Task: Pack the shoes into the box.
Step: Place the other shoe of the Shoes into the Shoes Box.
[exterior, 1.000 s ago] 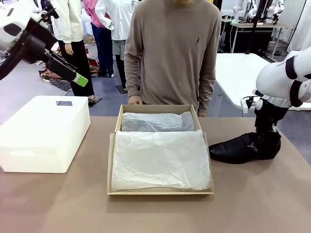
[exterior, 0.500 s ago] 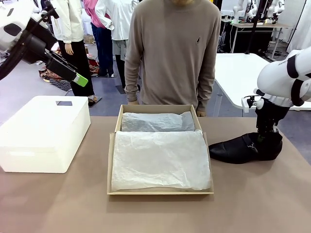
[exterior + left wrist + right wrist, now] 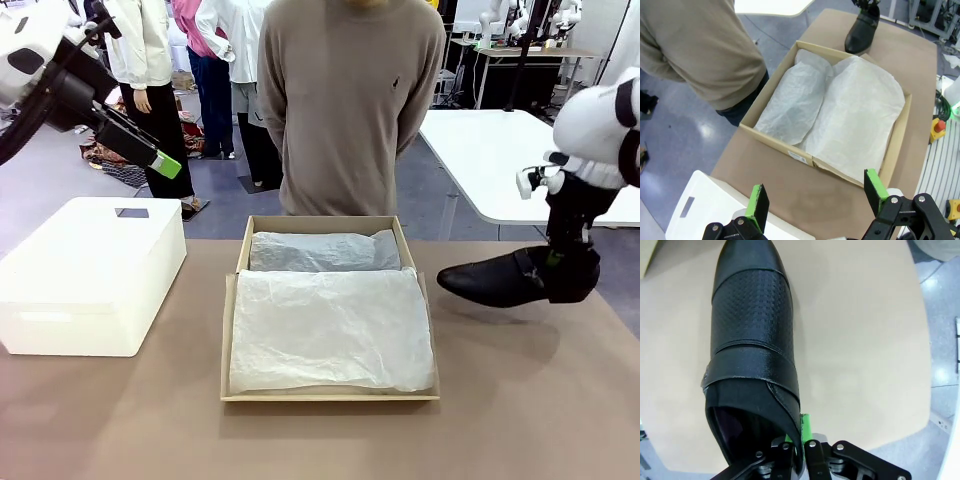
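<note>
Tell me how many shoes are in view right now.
1. A black shoe hangs above the table, right of the box, heel gripped by the right end effector. Another may be hidden under the tissue paper.

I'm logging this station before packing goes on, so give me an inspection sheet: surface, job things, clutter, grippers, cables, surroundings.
Surface: brown table, nothing spilled.
Job's things: tan box open, white tissue inside; one black shoe held clear of the table.
Clutter: white box on the table's left.
Grippers: left gripper open, raised above the table's left side; right gripper shut on the shoe's heel rim.
Cables: loose bundle past the table's end.
Surroundings: person standing behind the box.
</note>
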